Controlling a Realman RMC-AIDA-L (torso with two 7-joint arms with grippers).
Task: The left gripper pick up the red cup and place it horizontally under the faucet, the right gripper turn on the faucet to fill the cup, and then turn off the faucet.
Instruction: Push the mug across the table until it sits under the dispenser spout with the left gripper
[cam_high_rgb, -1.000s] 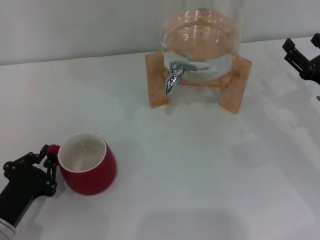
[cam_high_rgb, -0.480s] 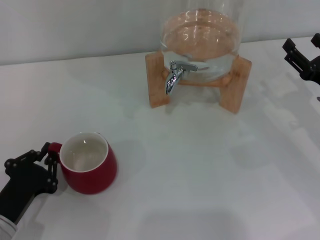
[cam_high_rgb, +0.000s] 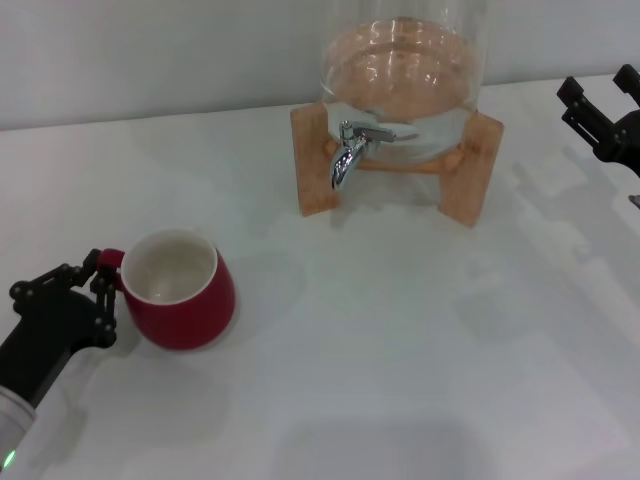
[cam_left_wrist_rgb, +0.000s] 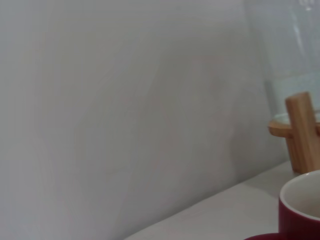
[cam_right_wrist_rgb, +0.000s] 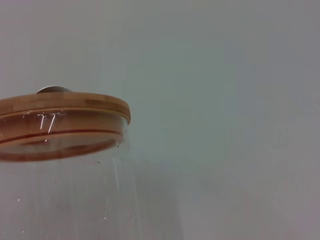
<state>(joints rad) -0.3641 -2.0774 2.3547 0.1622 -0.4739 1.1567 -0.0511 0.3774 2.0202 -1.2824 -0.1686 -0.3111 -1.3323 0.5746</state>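
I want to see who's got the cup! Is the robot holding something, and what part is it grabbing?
Yes. The left tool is shut on the red cup, pinching its small loop handle. The right tool, far off beside the glass jar, is open and holds nothing.

The red cup's (cam_left_wrist_rgb: 300, 210) rim sits near a wooden stand (cam_left_wrist_rgb: 301, 132).

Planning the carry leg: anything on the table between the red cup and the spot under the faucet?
Nothing visible. The red cup, handle at the left end effector, has bare white table up to the faucet. The wooden stand flanks the spout, not the path.
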